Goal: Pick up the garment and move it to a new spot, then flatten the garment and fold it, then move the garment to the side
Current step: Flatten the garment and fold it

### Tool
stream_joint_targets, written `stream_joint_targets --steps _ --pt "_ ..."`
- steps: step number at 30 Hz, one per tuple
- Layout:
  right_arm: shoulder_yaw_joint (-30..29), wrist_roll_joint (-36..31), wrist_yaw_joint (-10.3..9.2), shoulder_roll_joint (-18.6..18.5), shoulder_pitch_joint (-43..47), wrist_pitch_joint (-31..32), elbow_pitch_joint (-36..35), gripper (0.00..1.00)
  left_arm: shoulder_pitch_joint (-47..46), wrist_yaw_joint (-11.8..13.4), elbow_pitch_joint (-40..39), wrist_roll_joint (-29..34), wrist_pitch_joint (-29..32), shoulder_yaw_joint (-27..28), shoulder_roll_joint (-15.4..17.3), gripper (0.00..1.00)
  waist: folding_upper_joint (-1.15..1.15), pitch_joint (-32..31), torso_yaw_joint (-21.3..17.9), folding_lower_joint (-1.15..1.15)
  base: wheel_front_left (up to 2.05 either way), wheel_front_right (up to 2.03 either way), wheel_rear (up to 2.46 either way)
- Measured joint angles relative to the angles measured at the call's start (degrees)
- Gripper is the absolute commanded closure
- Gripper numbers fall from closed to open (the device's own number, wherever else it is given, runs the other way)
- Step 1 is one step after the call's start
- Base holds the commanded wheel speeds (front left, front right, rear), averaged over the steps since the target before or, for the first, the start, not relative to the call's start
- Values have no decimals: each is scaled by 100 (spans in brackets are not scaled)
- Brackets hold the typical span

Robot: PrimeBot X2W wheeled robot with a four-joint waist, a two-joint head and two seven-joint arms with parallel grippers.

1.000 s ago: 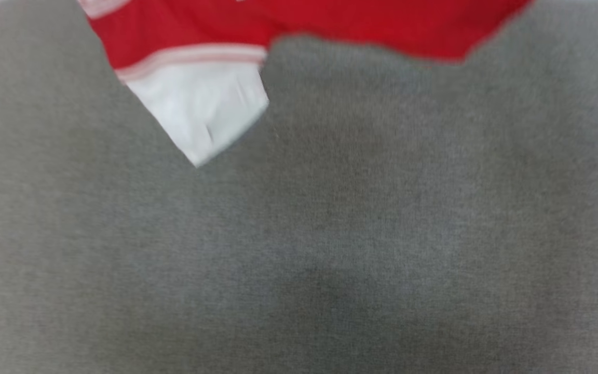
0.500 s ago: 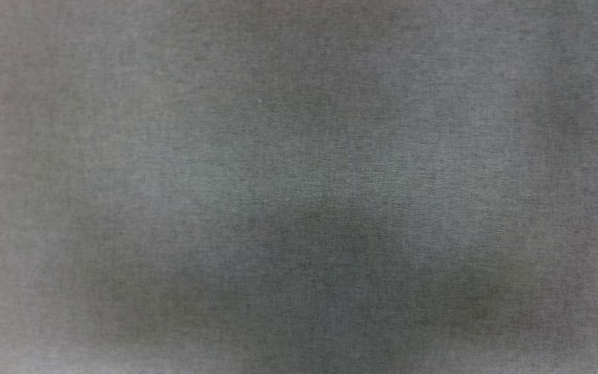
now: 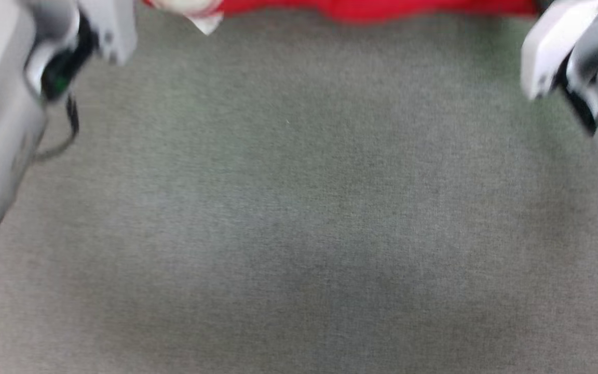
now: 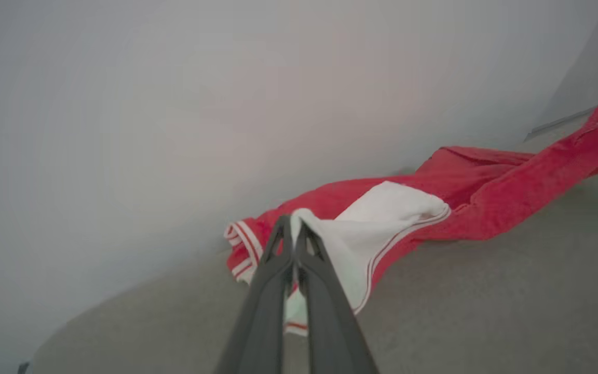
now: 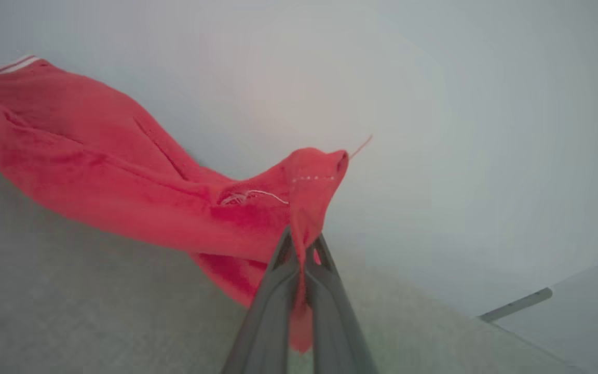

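Two grippers, both closed on the red jersey (image 4: 486, 202): left gripper (image 4: 293, 226) pinches its white panel (image 4: 382, 218), right gripper (image 5: 301, 240) a red edge. Jersey spans the far side of grey cloth surface (image 3: 299, 208).

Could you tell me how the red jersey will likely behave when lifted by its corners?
Probably floppy: the garment sags in folds between the left gripper and the right gripper. Likely light, since thin pinches hold it.
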Motion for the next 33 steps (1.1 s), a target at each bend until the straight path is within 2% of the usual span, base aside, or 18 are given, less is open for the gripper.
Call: stream_joint_targets --steps 4,7,10,16,23,29,33 --pt "390 906 0 -272 724 659 -606 100 620 0 -471 -575 627 -208 356 100 0 -292 58 0 0 0 0" --pt "702 1536 0 -639 1324 1180 -1255 100 1174 1 -821 -780 915 -327 587 100 0 -515 95 0 0 0 0" --pt "913 2121 0 -1089 1913 1581 -1992 100 1777 166 -1315 -975 1152 -425 848 100 0 -739 129 0 0 0 0" --pt "1025 2808 0 -1970 2973 2230 -3190 100 3158 936 -2802 -1421 1319 -538 1559 100 0 -1151 201 0 0 0 0" --pt "886 3312 0 -2547 4188 2851 -4317 100 4541 1951 -4450 -1916 1202 -604 2429 100 0 -1442 291 0 0 0 0" --pt "710 3542 0 -3037 5076 3329 -5135 100 5364 2565 -5441 -2313 1174 -723 2894 100 0 -1525 356 0 0 0 0" --pt "533 3739 0 -3245 5611 3605 -5570 100 5653 2835 -5848 -2453 1182 -787 3092 100 0 -1514 385 0 0 0 0"
